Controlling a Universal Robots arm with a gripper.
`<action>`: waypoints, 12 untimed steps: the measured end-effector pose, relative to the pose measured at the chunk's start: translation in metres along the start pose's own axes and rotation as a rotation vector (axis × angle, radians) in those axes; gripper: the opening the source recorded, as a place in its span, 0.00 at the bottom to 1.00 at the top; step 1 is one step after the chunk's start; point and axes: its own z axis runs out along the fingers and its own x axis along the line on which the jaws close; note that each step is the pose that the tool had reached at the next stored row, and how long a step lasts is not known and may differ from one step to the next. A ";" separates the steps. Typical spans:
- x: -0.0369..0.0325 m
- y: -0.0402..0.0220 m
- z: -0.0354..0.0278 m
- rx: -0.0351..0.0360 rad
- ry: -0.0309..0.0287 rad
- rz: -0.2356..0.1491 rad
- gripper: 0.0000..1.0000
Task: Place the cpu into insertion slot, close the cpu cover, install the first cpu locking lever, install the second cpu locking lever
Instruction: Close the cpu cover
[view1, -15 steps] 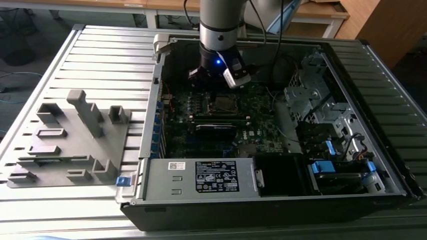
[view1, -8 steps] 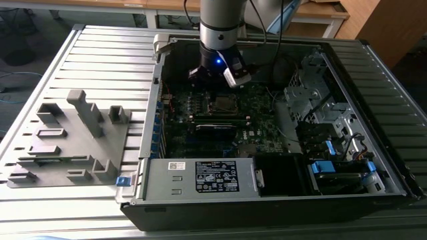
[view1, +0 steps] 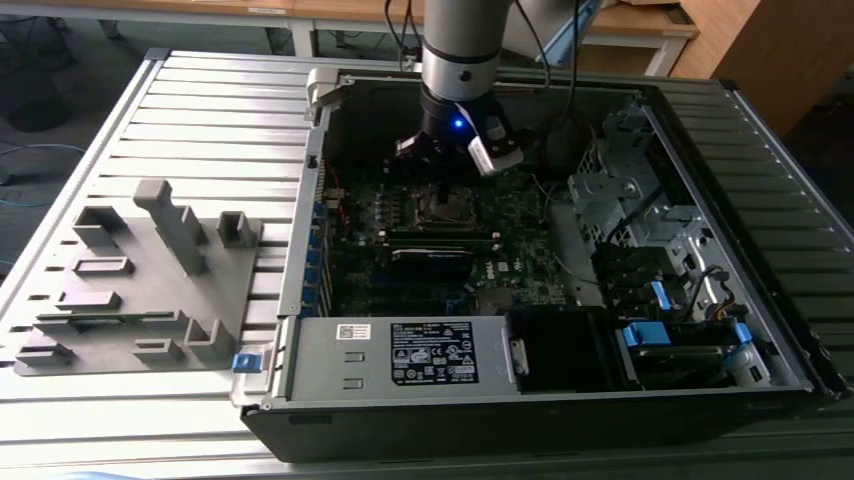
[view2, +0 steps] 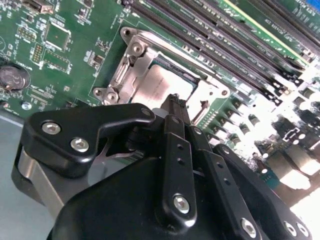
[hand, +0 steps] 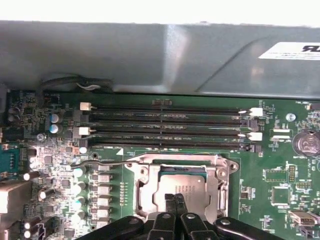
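Noted gripper (hand: 175, 201) low over the motherboard (hand: 272, 192), fingers pressed together, tips at the near edge of the cpu cover (hand: 144, 192). Cover down flat on the insertion slot (view1: 458, 210), cpu (hand: 184, 187) seated beneath, silver-grey top visible through the cut-out. Thin wire lever (hand: 100, 163) alongside the frame.

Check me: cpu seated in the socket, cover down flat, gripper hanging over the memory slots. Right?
One point is wrong: in the first wrist view the gripper hangs over the cpu, not the memory slots beside it. The cpu is seated and the cpu cover lies flat.
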 end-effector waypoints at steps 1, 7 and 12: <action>0.0000 0.0000 0.0001 0.0000 -0.0047 0.000 0.11; -0.0001 0.0001 0.0004 0.0002 -0.0215 0.003 0.11; 0.0000 0.0000 0.0006 0.0024 -0.0223 0.064 0.11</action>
